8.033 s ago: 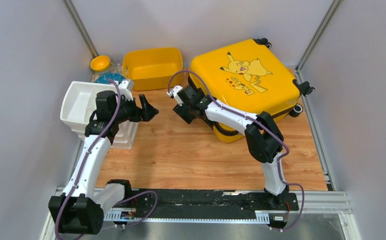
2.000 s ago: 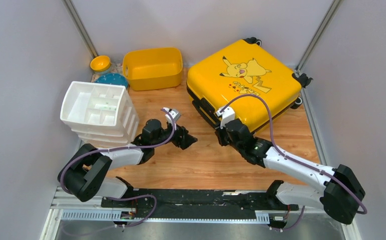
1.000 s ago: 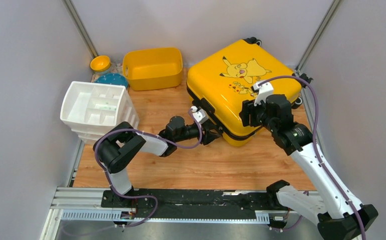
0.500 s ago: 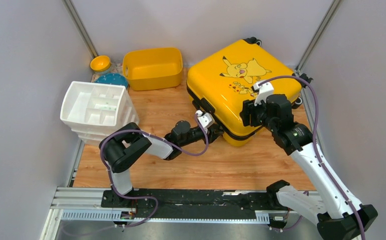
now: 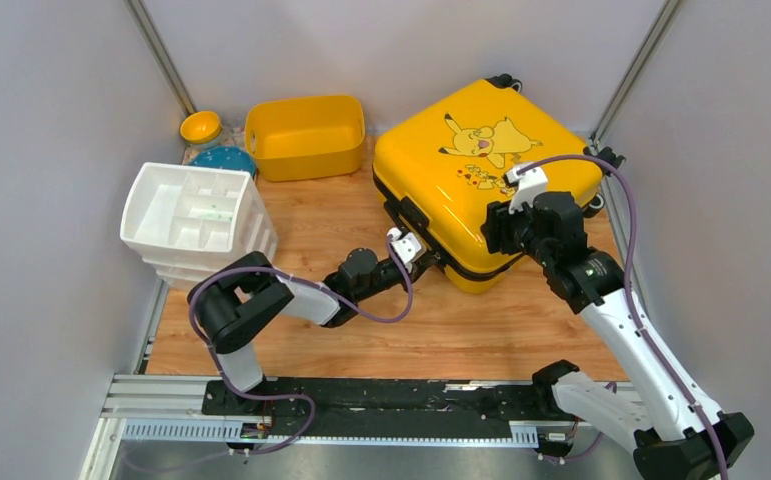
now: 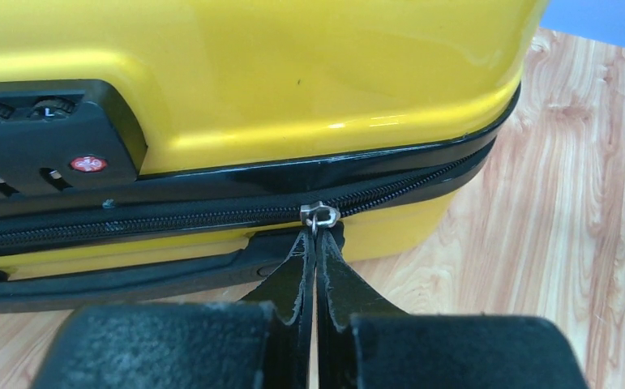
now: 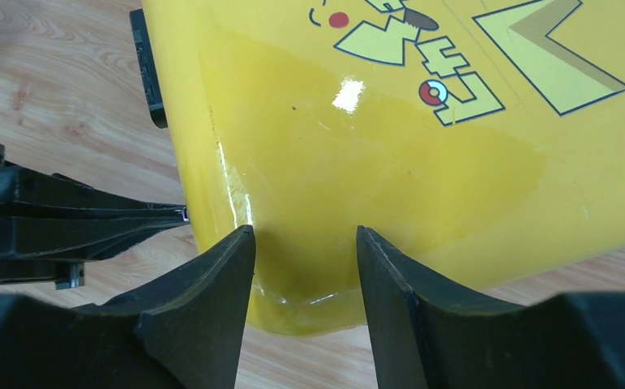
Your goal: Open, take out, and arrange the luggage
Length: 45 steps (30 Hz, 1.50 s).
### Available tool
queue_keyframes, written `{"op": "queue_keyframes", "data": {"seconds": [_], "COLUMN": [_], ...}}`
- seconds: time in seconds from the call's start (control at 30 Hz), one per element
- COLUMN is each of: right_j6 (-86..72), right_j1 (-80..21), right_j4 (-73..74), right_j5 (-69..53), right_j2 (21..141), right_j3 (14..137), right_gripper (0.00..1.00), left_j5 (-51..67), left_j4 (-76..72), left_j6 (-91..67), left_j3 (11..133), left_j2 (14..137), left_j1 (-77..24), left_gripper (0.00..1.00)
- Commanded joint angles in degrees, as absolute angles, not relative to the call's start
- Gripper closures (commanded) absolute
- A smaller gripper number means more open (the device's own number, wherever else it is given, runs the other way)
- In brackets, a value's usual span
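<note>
Luggage (image 5: 481, 165) lies flat and closed at far right of table (image 5: 481, 330), wheeled corner close by the right wall (image 5: 721, 200) and yellow tub (image 5: 306, 135) just beside its far-left edge; bare wood is open near and left of it. L gripper (image 6: 315, 237) is pinched tight on zipper pull (image 6: 319, 215) in the near-left seam, by the near corner. R gripper (image 7: 303, 235) stands part open over that corner's top edge, holding nothing.

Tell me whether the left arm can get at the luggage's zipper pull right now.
Probably yes: the left tool is shut with its tips right at the zipper pull on the luggage, apparently pinching it, and nothing lies between.
</note>
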State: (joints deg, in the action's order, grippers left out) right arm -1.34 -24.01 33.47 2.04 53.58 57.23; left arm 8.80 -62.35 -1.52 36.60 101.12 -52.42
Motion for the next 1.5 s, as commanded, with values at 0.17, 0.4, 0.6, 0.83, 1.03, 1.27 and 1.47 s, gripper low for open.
{"op": "queue_keyframes", "data": {"seconds": [0.17,0.4,0.6,0.83,1.03,1.27,1.47], "right_j6": [3.3,6.0,9.2,15.3,16.6,16.7,17.2], "right_j1": [-22.4,-18.5,-18.2,-18.2,-21.4,-37.3,-40.4], "right_j4": [38.9,39.1,39.5,39.6,36.9,27.3,28.0], "right_j5": [3.6,1.7,-1.1,-12.3,-18.0,-4.1,17.9], "right_j2": [54.2,54.1,52.9,50.3,48.7,51.8,58.4], "right_j3": [51.8,49.9,49.7,52.3,52.7,49.1,49.1], "right_gripper": [0.46,0.47,0.48,0.45,0.45,0.46,0.45], "left_j5": [5.0,6.7,4.5,5.9,9.2,10.0,7.2], "left_j4": [-54.0,-52.2,-52.9,-53.3,-54.2,-52.7,-51.6], "left_j6": [-0.1,-0.7,1.7,1.9,-3.1,-3.8,-3.0], "left_j3": [35.0,36.6,39.1,41.0,40.7,41.7,41.0], "left_j2": [93.8,94.8,98.0,100.7,100.3,99.7,98.3], "left_j1": [-49.8,-44.2,-41.8,-39.4,-38.3,-38.3,-37.5], "left_gripper": [1.0,1.0,1.0,1.0,1.0,1.0,1.0]}}
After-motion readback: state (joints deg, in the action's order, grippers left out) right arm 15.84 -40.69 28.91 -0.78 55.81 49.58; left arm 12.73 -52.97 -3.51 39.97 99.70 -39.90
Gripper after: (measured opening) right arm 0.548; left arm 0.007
